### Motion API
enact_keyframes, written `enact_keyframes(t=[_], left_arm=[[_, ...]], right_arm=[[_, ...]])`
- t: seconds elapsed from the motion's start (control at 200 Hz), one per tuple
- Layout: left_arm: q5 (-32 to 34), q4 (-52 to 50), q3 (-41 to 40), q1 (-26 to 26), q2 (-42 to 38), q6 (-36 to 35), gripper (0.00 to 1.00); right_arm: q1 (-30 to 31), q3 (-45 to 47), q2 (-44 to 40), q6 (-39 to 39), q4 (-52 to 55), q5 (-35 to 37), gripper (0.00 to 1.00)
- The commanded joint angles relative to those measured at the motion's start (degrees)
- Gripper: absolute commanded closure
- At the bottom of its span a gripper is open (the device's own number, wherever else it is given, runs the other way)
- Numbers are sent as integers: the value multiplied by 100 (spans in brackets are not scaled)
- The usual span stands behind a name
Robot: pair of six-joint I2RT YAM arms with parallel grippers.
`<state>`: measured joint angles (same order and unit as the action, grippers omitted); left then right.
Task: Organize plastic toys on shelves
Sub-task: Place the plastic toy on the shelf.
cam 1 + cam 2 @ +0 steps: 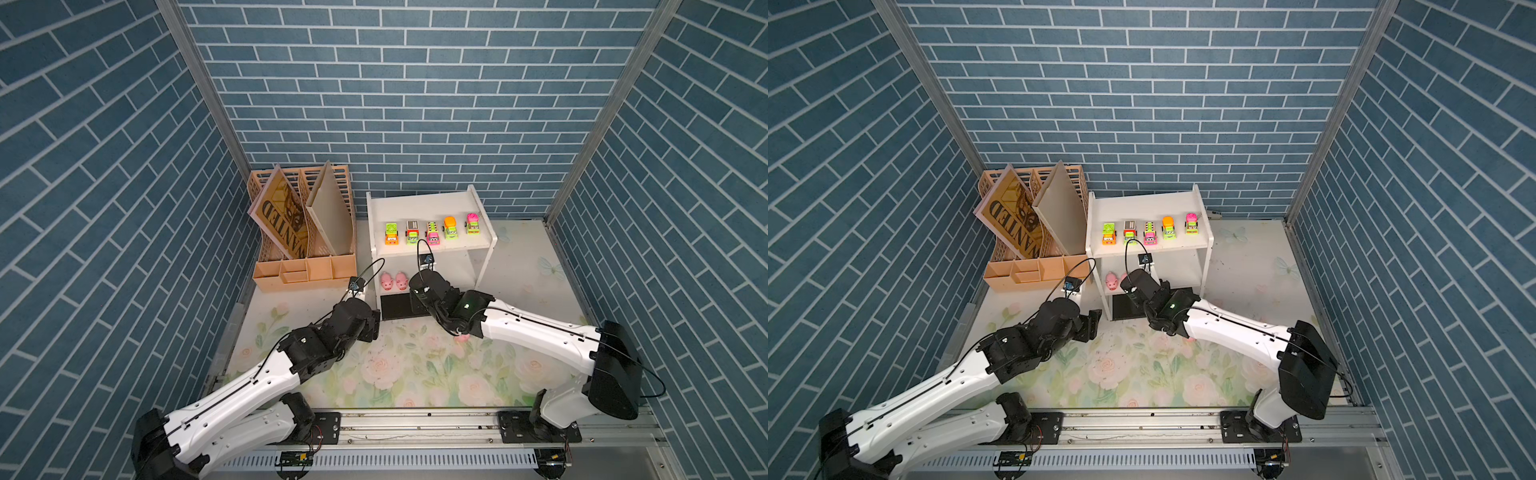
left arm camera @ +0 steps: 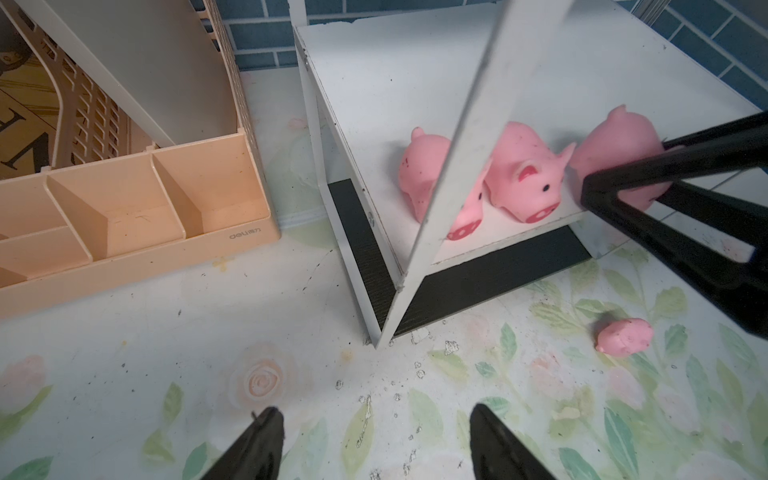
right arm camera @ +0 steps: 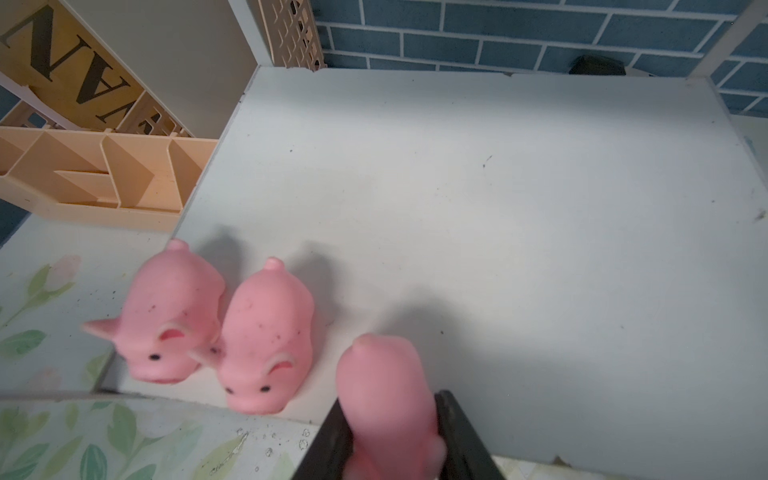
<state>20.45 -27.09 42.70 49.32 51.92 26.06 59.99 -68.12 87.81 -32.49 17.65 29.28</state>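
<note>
In both top views the five trucks (image 1: 432,232) stand in a row on the top board of the shelves (image 1: 424,203). Two pigs (image 1: 394,281) sit side by side at the left end of the board below. My right wrist reaches in under the top board and hides my right end effector there. My left end effector (image 1: 372,328) hangs just off the shelves' left front corner, near the file organizer (image 1: 305,270). From my left wrist, its fingers stand apart with nothing between them, over bare worktop (image 2: 208,332). The side panel (image 2: 457,166) cuts across the two pigs, and just beside them my right end effector (image 2: 627,166) is clamped on the third pig (image 2: 615,141). The last pig (image 2: 624,336) lies on the worktop in front of the shelves, near my right arm. From my right wrist, the third pig sits between my jaws, tail inward, at the board's front edge (image 3: 498,208); I cannot tell whether it rests on the board. I judge I should seat it flat, a little deeper, leaving a gap to its neighbour. Then I should part the jaws gently and draw straight back, so the soft body neither sticks nor tips off the edge. The top board overhead limits any lift.
</note>
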Motion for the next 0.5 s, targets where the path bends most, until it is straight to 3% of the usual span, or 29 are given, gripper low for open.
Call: enact_keyframes(t=[0.0, 0.335, 0.495], left_arm=[[21, 46, -76, 29, -46, -53, 27], [30, 37, -76, 34, -47, -57, 27], [30, 46, -86, 43, -33, -55, 26]], right_arm=[[-61, -75, 121, 217, -351, 245, 66], [-67, 96, 185, 209, -570, 220, 64], [-66, 146, -28, 184, -578, -20, 54]])
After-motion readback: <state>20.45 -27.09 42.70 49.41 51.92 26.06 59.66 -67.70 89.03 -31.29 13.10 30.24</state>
